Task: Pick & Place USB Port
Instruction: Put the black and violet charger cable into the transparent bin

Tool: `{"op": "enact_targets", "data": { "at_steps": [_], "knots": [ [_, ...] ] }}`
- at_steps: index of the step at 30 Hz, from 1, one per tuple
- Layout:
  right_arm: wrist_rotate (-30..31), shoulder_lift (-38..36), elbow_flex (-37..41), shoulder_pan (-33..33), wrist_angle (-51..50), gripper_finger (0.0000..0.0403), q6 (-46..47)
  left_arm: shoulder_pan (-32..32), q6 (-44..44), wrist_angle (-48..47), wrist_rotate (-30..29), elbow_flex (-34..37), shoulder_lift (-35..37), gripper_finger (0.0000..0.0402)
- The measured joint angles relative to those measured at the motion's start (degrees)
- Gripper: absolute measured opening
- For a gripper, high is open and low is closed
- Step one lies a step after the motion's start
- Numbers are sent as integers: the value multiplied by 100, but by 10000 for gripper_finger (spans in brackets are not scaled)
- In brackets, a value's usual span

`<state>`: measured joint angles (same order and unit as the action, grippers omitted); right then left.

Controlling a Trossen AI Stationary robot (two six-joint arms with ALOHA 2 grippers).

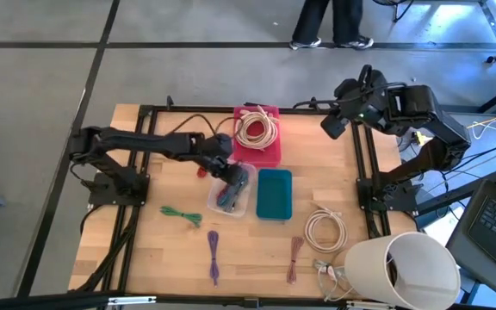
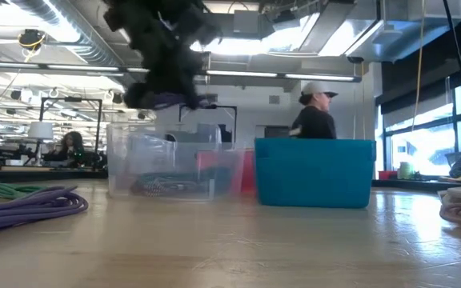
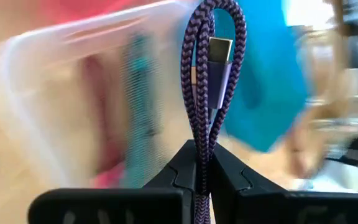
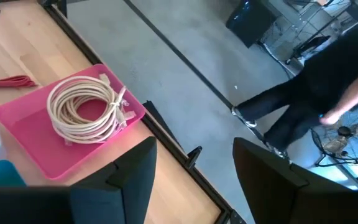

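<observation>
A purple braided USB cable (image 3: 204,93), folded into a loop with a gold-tipped plug (image 3: 220,51), sticks out past the fingertips of my left gripper (image 3: 202,167), which is shut on it. That gripper (image 1: 229,176) hangs over the clear plastic bin (image 1: 231,196), seen in the low view as a dark mass (image 2: 166,80) above the bin (image 2: 170,170). Cables lie in the bin's bottom (image 2: 165,187). My right gripper (image 4: 194,168) stands open and high beyond the table's right far corner (image 1: 338,120), with nothing between its fingers. My left gripper pinches the folded cable's strands (image 3: 200,152) between its two fingers, a little below the plug. The fingers slant down from the table's left. The loop and plug stand out beyond the fingertips, clear of the bin and the table.
A teal bin (image 1: 274,194) stands right of the clear one, and a pink tray (image 1: 261,138) with a white cable coil (image 4: 86,112) behind them. Green (image 1: 182,213), purple (image 1: 213,254) and red (image 1: 293,258) cables and a white coil (image 1: 325,228) lie near. A person (image 2: 314,112) stands behind.
</observation>
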<state>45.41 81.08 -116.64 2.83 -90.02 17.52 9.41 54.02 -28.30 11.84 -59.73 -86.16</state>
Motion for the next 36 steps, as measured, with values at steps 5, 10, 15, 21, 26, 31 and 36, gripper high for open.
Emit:
{"op": "enact_targets", "data": {
  "at_steps": [5, 10, 15, 21, 26, 31, 36],
  "knots": [
    [152, 0, 0, 1, 0, 215, 0, -46, 96, -751, -298, -308, 52, 13],
    [155, 0, 0, 0, 0, 215, 24, -113, 270, -958, -377, -270, -231, 13],
    [155, -2, 0, 0, 0, 215, 97, -195, 135, -828, -296, -288, -628, 13],
    [127, -2, 0, 0, 0, 215, 133, -177, -198, -767, -338, -482, -1230, 13],
    [105, -2, 0, 0, 0, 215, 129, -177, -522, -748, -229, -836, -1851, 13],
    [55, -6, 0, 0, 0, 215, 109, -177, -631, -703, -233, -1075, -2143, 12],
    [-42, -24, 0, 0, 0, 215, 19, -154, -654, -720, -290, -1079, -2150, 33]
  ]
}}
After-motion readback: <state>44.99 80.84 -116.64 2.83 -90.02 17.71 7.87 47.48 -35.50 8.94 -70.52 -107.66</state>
